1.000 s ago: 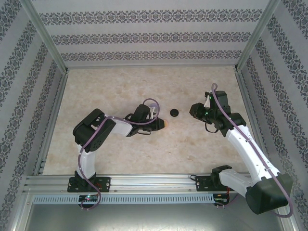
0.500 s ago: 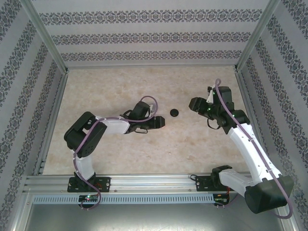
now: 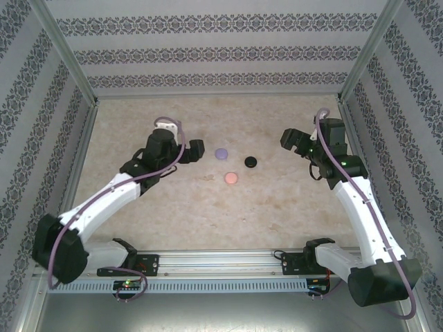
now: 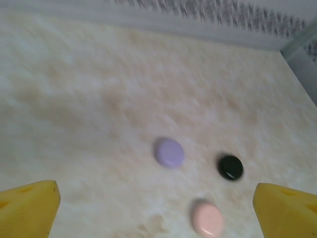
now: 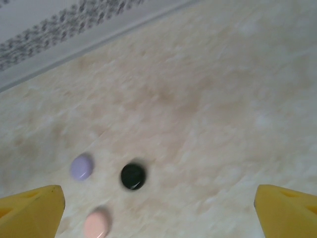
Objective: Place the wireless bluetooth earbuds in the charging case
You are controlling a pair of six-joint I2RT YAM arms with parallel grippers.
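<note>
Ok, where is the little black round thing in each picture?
Top camera: black case, middle of the table.
Left wrist: lower right.
Right wrist: lower left of centre.
Shared landmark: the purple case, just left of it in all three.

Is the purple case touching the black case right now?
Apart. The left wrist view shows a strip of bare table between the purple case and the black case; the top view shows the same gap.

Beige marbled tabletop; striped floral-pattern walls (three sides); aluminium rail near edge.
</note>
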